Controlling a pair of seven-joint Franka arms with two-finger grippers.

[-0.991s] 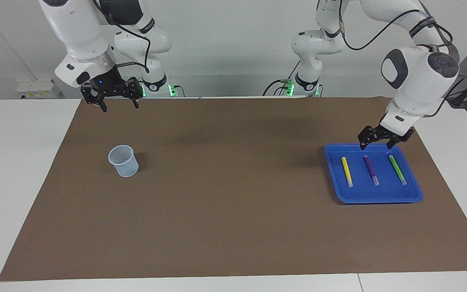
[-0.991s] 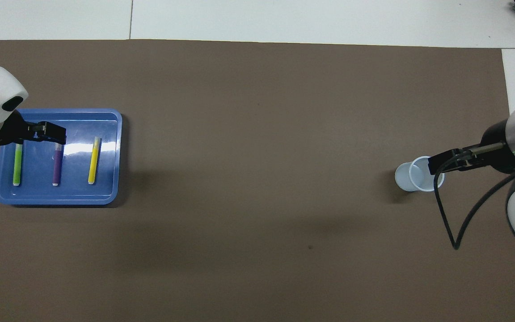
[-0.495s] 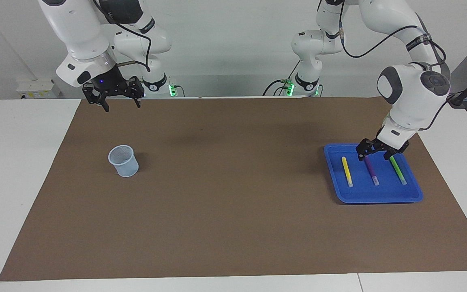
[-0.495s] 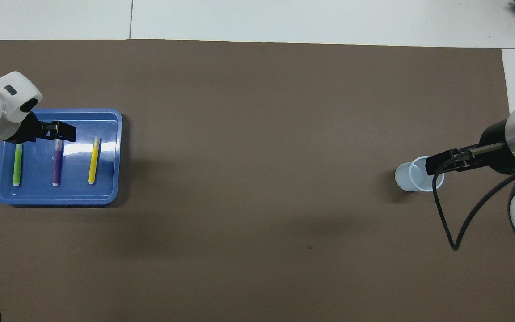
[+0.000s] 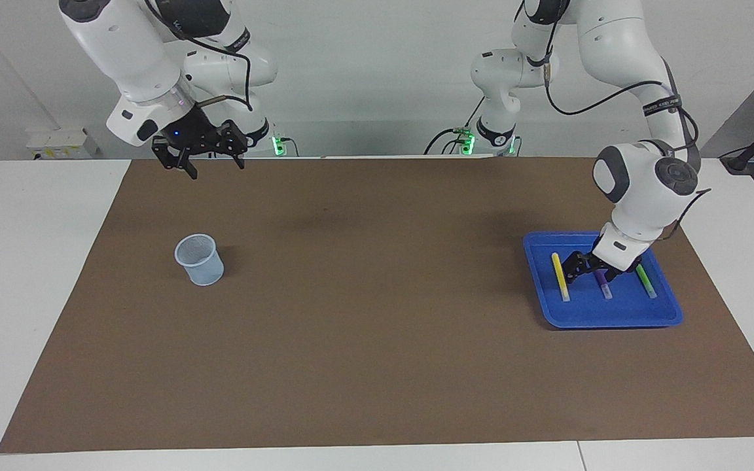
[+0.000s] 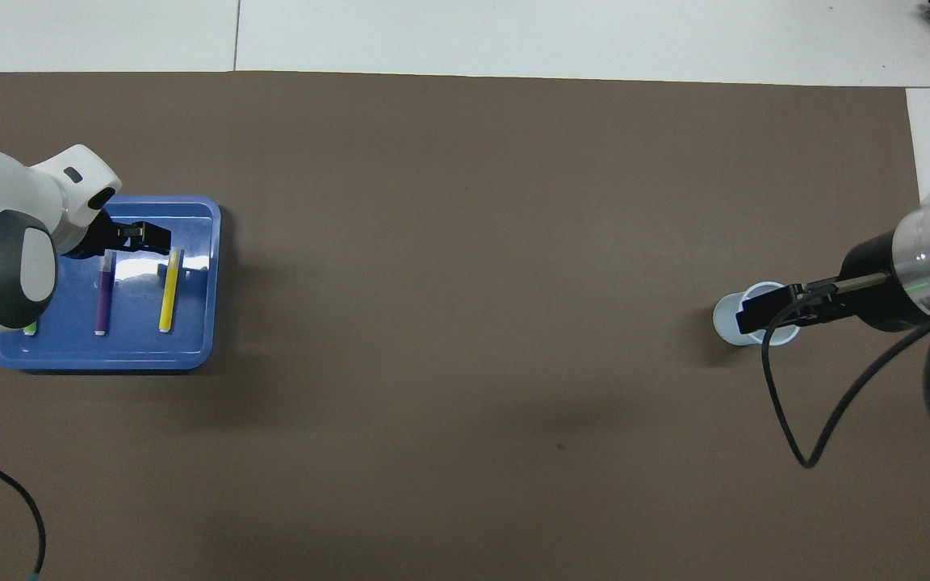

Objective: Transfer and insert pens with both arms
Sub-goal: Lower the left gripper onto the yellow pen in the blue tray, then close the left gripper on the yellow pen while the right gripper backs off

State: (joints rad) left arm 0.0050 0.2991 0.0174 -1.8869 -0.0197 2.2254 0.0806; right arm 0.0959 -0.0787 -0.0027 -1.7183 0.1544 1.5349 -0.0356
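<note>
Pens (image 5: 602,283) — slim, whitish-tipped

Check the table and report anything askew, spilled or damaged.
Nothing stands out. The yellow pen, purple pen and green pen lie side by side in the blue tray. The cup stands upright. The left tool, open, is low over the purple pen; the right tool, open, hangs raised at the right arm's end.

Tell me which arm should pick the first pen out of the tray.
Left. The left gripper is open and low over the purple pen in the blue tray. The right gripper waits, open, at the other end of the table, near the cup.
</note>
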